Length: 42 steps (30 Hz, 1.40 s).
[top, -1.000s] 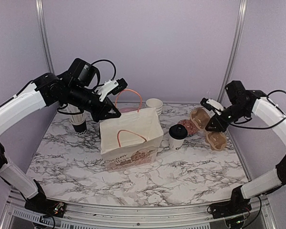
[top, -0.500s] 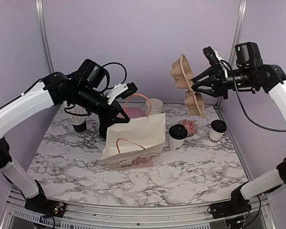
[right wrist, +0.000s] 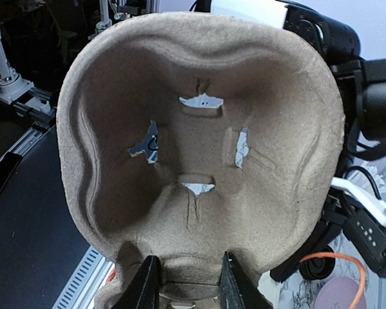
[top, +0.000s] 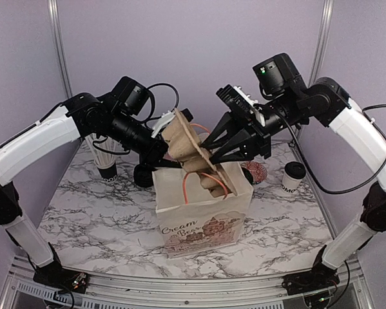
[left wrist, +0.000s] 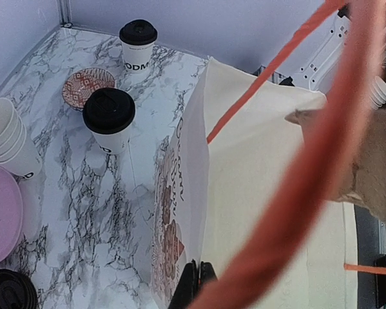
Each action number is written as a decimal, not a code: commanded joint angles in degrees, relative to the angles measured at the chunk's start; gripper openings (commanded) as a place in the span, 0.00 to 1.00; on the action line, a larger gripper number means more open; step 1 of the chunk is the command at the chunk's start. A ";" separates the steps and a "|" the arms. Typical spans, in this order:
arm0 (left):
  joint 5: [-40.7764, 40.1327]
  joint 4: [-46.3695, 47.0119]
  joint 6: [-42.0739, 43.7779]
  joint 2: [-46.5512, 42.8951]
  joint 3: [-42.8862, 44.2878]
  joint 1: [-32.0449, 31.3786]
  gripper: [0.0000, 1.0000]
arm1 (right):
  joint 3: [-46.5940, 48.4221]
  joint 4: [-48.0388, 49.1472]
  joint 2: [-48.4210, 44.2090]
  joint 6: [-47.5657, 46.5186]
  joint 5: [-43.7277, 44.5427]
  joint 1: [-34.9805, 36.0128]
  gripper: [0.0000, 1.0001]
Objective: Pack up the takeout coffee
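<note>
Right fingers (right wrist: 189,290), partly open, pinch a rough brown molded-pulp cup carrier (right wrist: 199,148) over a cream paper bag (top: 205,212). Left fingers (left wrist: 193,286) clamp shut on the bag's rim. Two dome-lidded white paper takeout coffees (left wrist: 109,122) stand on the marbled counter (left wrist: 70,212) beside the bag.

Wears smooth white shells along the long links of the left arm (top: 31,141) and the right arm (top: 366,135), with bulky black joints and black wrist blocks between. Trails thin black cables in loose loops off each wrist. Ends in black tapering fingers (right wrist: 144,290) beside white plastic brackets. Stands on small black bases.
</note>
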 commanded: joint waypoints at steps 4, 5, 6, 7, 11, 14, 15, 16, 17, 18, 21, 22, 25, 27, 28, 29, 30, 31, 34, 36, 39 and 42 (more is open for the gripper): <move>5.23 -2.55 0.43 1.91 0.86 -1.69 0.00 | -2.40 0.25 0.52 -3.34 4.60 3.36 0.29; 5.45 -2.55 0.46 1.99 0.79 -1.76 0.00 | -3.53 0.60 0.56 -3.56 4.79 3.43 0.29; 5.59 -2.55 0.63 2.11 0.63 -1.85 0.00 | -4.56 1.02 0.57 -3.73 5.20 3.46 0.28; 5.72 -2.55 0.69 2.18 0.47 -1.81 0.00 | -5.72 1.53 0.58 -3.70 5.55 3.46 0.28; 6.11 -2.55 0.77 2.66 0.07 -1.95 0.00 | -9.48 3.13 0.23 -3.90 6.83 3.46 0.28; 5.97 -2.56 0.96 3.01 -0.10 -1.96 0.00 | -11.49 3.54 0.08 -4.29 8.48 3.46 0.28; 5.65 -2.55 1.06 3.10 -0.11 -1.99 0.00 | -11.84 3.48 0.05 -4.46 9.25 3.46 0.27; 5.13 -2.55 1.12 3.24 -0.07 -1.98 0.00 | -12.01 3.32 0.07 -4.65 9.93 3.46 0.27; 4.17 -2.62 1.05 3.35 0.01 -2.00 0.01 | -12.32 3.15 0.01 -4.79 10.55 3.46 0.27; 2.80 -2.63 0.84 3.45 0.06 -1.95 0.03 | -12.70 2.99 -0.19 -5.00 11.25 3.46 0.27; -0.43 -2.61 0.49 3.67 0.00 -1.93 0.23 | -13.72 2.25 -0.31 -5.11 13.52 3.41 0.27; -1.05 -2.63 0.40 3.56 -0.07 -1.95 0.26 | -13.93 1.86 -0.19 -5.12 14.27 3.43 0.27; -3.70 -2.55 -0.61 2.74 -0.02 -1.97 0.53 | -13.63 -0.03 0.74 -5.26 16.41 3.46 0.27; -5.48 -2.40 -0.83 1.83 0.06 -1.98 0.64 | -13.25 -0.88 1.28 -5.21 17.76 3.47 0.27; -6.82 -2.30 -0.99 1.29 0.13 -1.98 0.68 | -12.98 -1.28 1.55 -5.26 18.29 3.46 0.26; -8.33 -2.21 -1.11 0.69 0.21 -1.93 0.70 | -12.68 -1.63 1.73 -5.27 18.85 3.46 0.26; -9.76 -2.08 -1.20 0.01 0.24 -1.92 0.72 | -12.48 -2.04 1.81 -5.37 19.44 3.41 0.26; -10.97 -1.84 -1.33 -0.69 0.17 -1.91 0.76 | -12.17 -2.21 1.88 -5.37 20.20 3.45 0.26; -16.04 0.44 -3.47 -3.31 -0.64 -1.54 0.85 | -11.88 -2.70 2.16 -5.37 22.41 3.46 0.26; -19.69 2.07 -5.28 -5.32 -1.30 -1.23 0.91 | -11.62 -3.41 2.84 -5.39 24.03 3.46 0.26; -25.53 5.74 -7.32 -8.80 -3.62 -0.62 0.99 | -11.14 -4.76 3.80 -5.31 25.79 3.46 0.26; -30.40 10.21 -8.60 -12.63 -7.10 -0.05 0.99 | -10.60 -5.73 4.93 -4.99 26.80 3.51 0.26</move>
